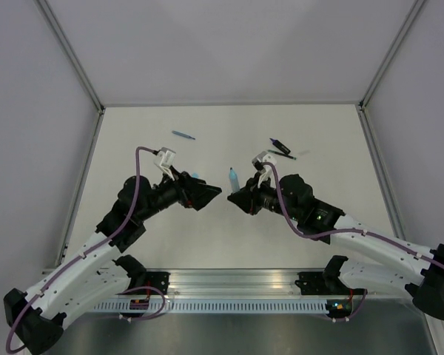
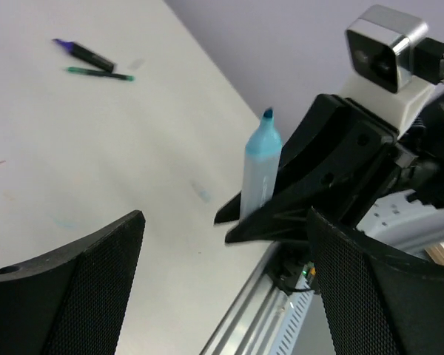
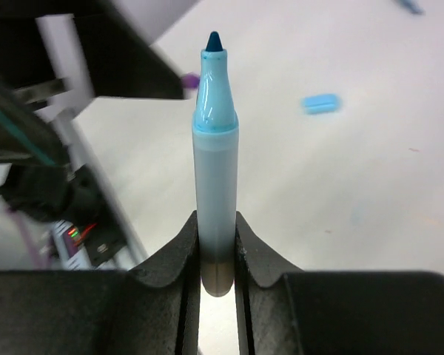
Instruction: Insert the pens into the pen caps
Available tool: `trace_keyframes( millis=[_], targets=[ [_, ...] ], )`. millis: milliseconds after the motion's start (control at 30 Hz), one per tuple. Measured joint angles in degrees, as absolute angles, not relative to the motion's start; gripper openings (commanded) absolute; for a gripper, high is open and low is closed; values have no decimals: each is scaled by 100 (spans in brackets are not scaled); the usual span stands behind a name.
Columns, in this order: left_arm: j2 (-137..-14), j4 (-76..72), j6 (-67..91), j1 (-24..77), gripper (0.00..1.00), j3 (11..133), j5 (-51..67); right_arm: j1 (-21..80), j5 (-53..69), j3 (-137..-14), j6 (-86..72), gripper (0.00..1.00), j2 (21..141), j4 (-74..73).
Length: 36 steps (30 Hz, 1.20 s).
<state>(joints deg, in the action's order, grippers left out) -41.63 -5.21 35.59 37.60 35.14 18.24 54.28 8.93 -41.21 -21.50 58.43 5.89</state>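
Over the table (image 1: 229,244), right gripper (image 3: 217,237) clamps highlighter (image 3: 214,170) by its tail, tip clear of the jaws, likely so a cap can slide on. Left gripper (image 1: 209,194) faces it, jaws wide, empty. Pale-blue cap (image 3: 322,103) lies on table, apart; left probably must fetch it.

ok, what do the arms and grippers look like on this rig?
Both alike. The left arm and right arm: white lower links, black joints and wrists, a purple cable looped along each, a silver-white camera at the wrist. The left gripper and right gripper: black wedge-shaped fingers; the left's pads are finely dimpled.
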Motion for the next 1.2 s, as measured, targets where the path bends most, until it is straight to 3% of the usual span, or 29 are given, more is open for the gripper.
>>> trace_keyframes(
  millis=[133,300,567,733,1200],
  targets=[
    [-4980,272,3380,3763,88,4143,939,4829,84,-4117,-2305,0,5885,325],
    [-6755,1168,2797,3723,89,5162,-185,4626,-432,-4047,-2381,0,5841,174],
    [-9445,2978,1304,3190,83,7787,-67,4628,-755,-3642,-2379,0,4862,239],
    [-10009,3323,454,2689,83,8007,646,4626,-1039,-3581,-2383,0,4563,257],
    [-10980,4344,-801,2191,79,8416,451,4626,-913,-3535,-2574,0,4233,261]
  ],
)
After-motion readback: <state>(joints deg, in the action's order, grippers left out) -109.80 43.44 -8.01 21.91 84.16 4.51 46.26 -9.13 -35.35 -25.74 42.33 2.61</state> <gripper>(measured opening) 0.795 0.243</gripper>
